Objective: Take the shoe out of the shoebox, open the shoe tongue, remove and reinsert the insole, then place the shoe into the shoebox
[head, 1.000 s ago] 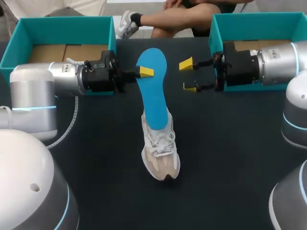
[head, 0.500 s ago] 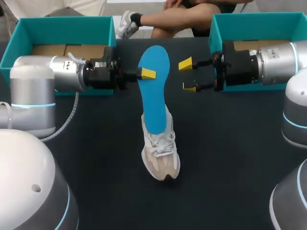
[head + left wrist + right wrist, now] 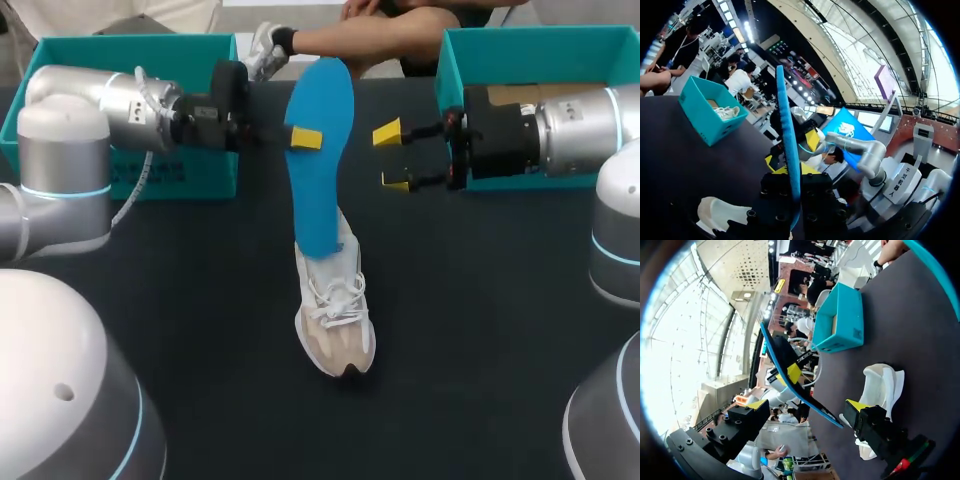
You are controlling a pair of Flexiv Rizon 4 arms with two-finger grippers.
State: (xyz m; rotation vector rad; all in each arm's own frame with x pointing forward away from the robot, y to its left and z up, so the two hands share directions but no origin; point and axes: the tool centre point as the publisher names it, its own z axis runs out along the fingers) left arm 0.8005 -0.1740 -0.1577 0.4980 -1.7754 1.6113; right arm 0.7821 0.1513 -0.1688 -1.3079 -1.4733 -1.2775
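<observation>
One edge of the blue insole (image 3: 320, 170) is pinched in your left gripper (image 3: 305, 138), its lower end at the white shoe's (image 3: 338, 320) heel. Your right gripper (image 3: 392, 158) stands wide open just beside it, empty.

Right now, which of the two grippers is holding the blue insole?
The left gripper: it is shut on the blue insole, while the right gripper stands open beside it, holding nothing.
</observation>
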